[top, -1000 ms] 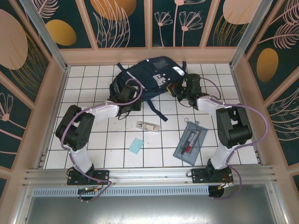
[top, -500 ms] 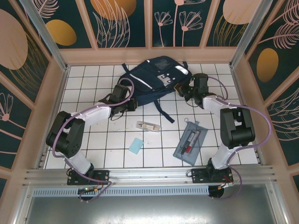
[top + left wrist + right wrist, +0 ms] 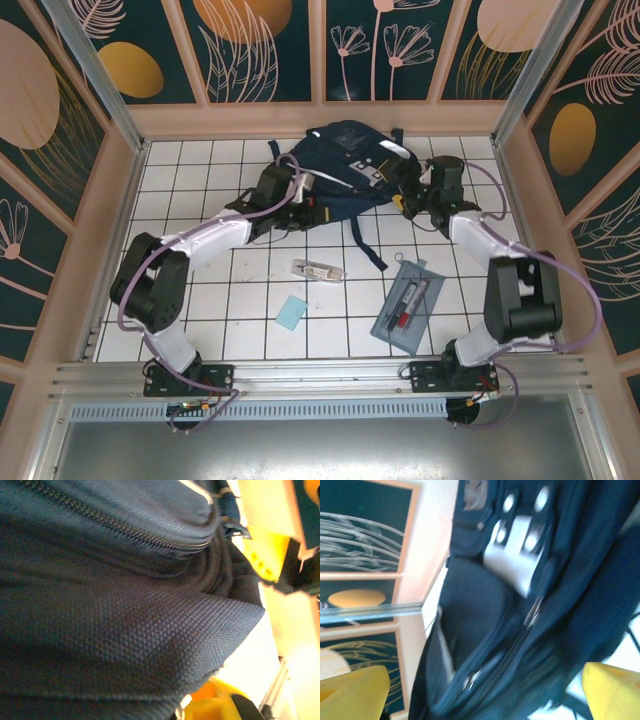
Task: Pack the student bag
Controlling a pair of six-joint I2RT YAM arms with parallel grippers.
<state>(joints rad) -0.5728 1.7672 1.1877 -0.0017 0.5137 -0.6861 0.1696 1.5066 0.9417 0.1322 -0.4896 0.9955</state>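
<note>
My left claw [image 3: 303, 207] is clamped shut on a fold of the student bag [image 3: 345, 160]. My left wrist camera sits so close that navy weave and one zip line crowd it. The pinch itself is cut off at the bottom edge, beside one yellow fingertip [image 3: 210, 711].

From above, the bag lies on the white surface [image 3: 220, 300] between my two claws, a dark strap [image 3: 365, 240] trailing toward the front between them.

My right claw [image 3: 408, 193] stands wide open. Its yellow fingers [image 3: 355, 692] sit either side of the blurred bag just ahead, and the bag's grey buckle patch [image 3: 512, 555] is only roughly readable there.
</note>
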